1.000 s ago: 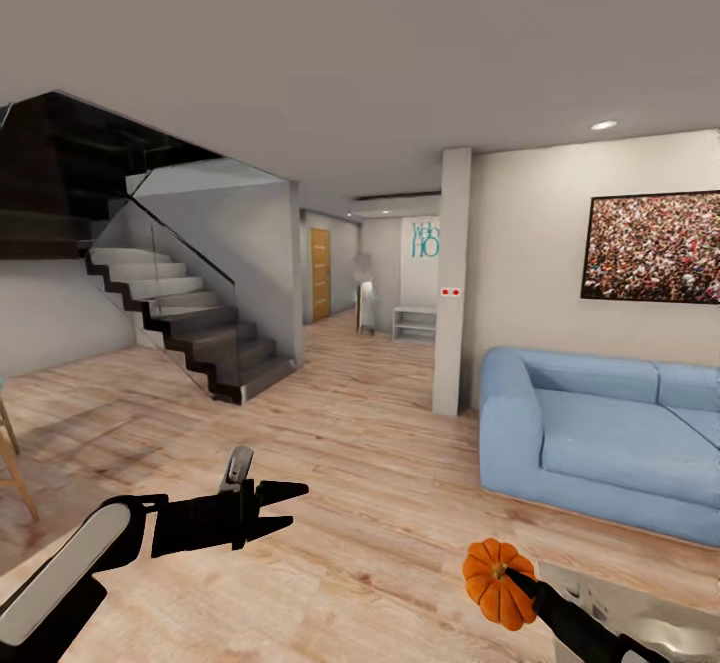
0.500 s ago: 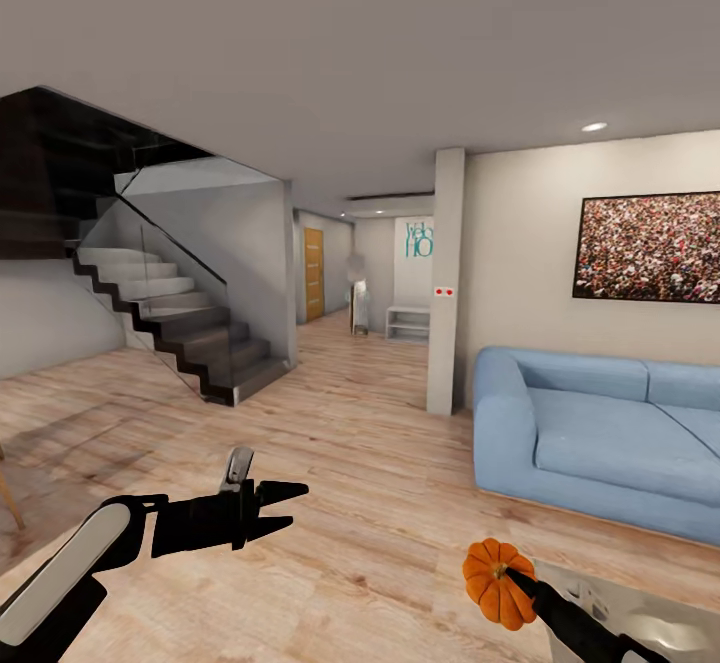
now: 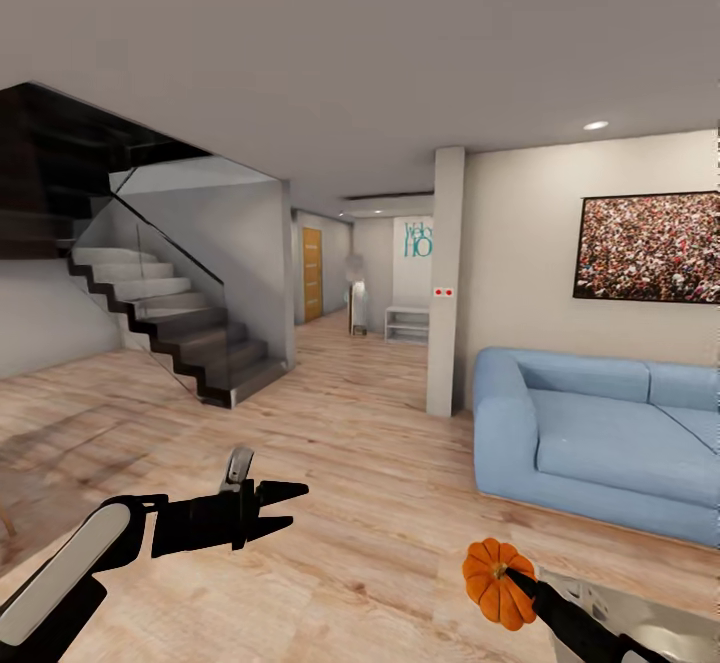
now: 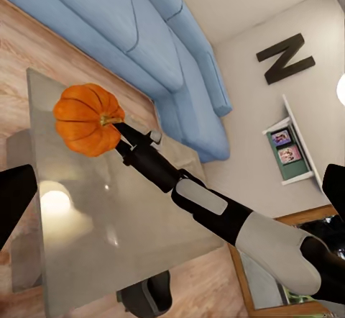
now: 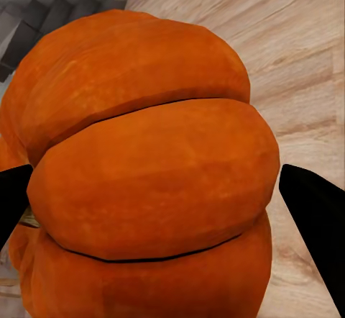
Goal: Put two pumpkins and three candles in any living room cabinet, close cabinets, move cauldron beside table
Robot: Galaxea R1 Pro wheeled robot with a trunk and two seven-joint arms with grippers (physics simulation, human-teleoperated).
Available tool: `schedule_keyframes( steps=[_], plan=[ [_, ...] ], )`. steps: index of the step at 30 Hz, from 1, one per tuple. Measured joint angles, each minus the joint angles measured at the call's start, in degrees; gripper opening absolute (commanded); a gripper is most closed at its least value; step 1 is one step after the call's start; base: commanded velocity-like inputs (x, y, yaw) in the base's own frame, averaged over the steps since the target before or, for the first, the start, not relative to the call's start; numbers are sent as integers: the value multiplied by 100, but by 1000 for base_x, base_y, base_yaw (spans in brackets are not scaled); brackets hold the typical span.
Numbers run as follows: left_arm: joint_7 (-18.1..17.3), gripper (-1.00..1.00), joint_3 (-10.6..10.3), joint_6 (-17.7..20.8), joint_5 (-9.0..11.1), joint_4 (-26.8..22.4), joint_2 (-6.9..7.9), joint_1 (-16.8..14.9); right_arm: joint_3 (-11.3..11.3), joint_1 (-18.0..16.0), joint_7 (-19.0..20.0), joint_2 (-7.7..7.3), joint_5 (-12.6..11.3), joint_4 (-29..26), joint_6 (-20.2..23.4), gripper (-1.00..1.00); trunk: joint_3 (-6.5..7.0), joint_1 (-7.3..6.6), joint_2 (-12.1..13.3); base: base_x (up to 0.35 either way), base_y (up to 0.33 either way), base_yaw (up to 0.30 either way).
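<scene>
One bright-orange ribbed pumpkin [image 3: 497, 583] rides pinched in my right pincer [image 3: 512, 575], low at my right front, just over the near edge of the grey glassy coffee-table worktop [image 3: 640, 615]; my wrist camera sees its ribs bulging between the two dark fingers [image 5: 316, 224] that press on either side. From my left wrist, the same pumpkin [image 4: 88, 118] hangs above the reflective worktop [image 4: 93, 239], stem turned towards the right pincer [image 4: 123, 132], with the pale-blue fabric sofa [image 4: 136, 37] lying beyond it. My left pincer [image 3: 285, 505] carries nothing, its dark fingers spread a little and pointing to the right over the light wooden plank floor [image 3: 360, 483]. Ahead stand the dark staircase with its glass balustrade [image 3: 170, 313], a white square pillar [image 3: 447, 283] and the blue sofa [image 3: 600, 433] under a wide framed crowd picture [image 3: 650, 248]. By my reckoning the load is secure and the right arm alone matters now: the low dark cabinet must lie somewhere off this line of sight, so the coming move is a turn of the base to find it, pumpkin held fast.
</scene>
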Motion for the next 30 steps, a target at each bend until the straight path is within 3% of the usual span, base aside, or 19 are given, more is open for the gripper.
schedule_keyframes(
  steps=[14,30],
  plan=[
    [0,100,0,0,-2,0,0,0,6,1,3,0,2,0,0,-100,1,0,-1,193,-6,-169],
    [0,100,1,0,1,0,0,1,3,1,2,0,2,0,-7,-100,1,3,-1,74,7,-203]
  ],
)
